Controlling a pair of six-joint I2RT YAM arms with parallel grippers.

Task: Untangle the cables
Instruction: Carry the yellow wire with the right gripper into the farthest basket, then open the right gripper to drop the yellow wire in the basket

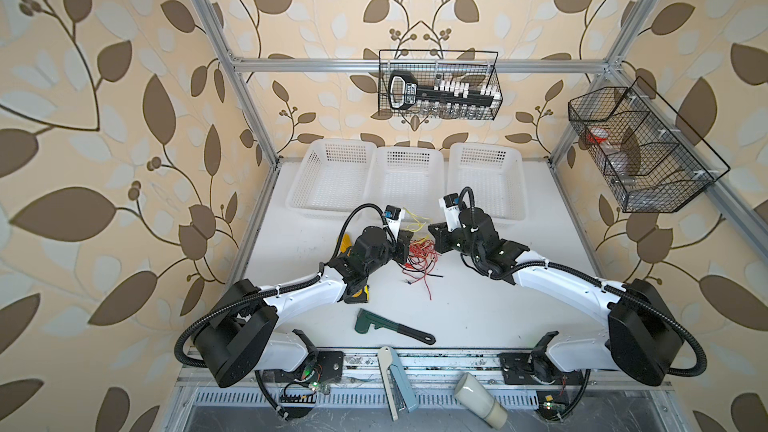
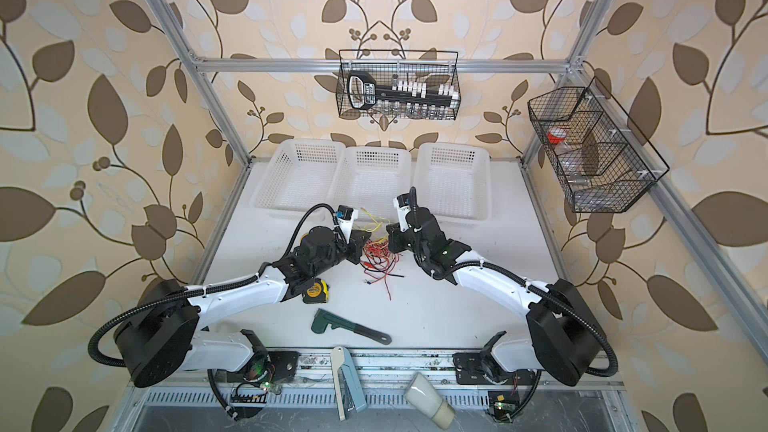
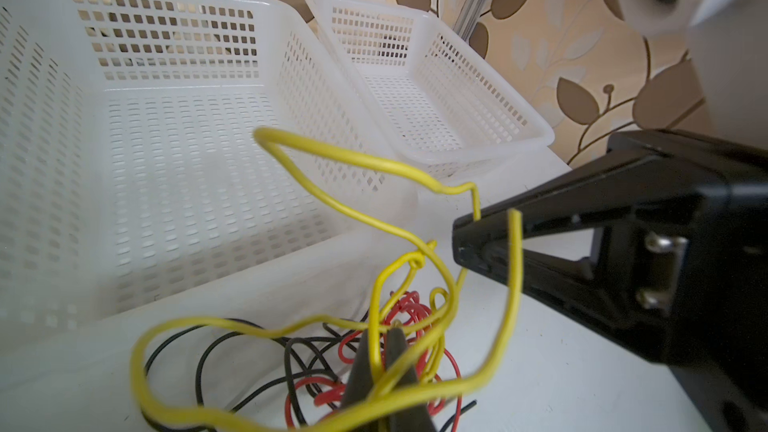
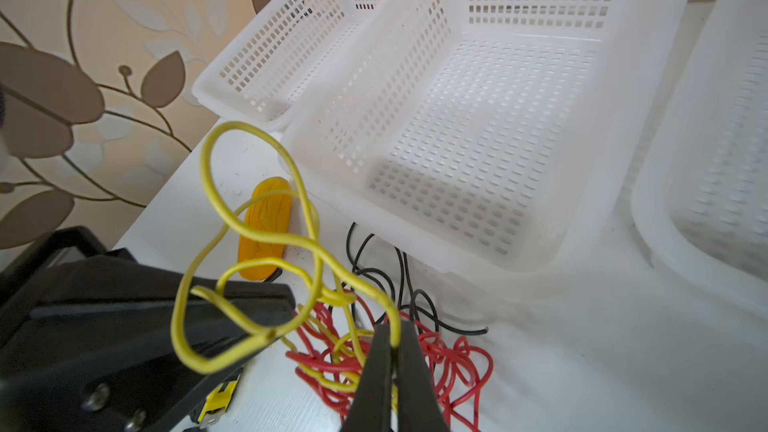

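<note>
Left gripper (image 3: 380, 336) clamped shut on the yellow cable (image 3: 515, 268); right gripper (image 4: 395, 338) too — tangled cables (image 1: 419, 259) between them, baskets (image 1: 409, 184) close behind; green pipe wrench nearer.

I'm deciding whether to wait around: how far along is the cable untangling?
Early. Done: nothing yet; no cable lies apart from the heap of red and black cables. In hand: the left tool and the right tool are both shut on the yellow cable, holding its loops above the heap. Left: the yellow cable has a knot and runs down into the heap, which is fully intertwined.
</note>
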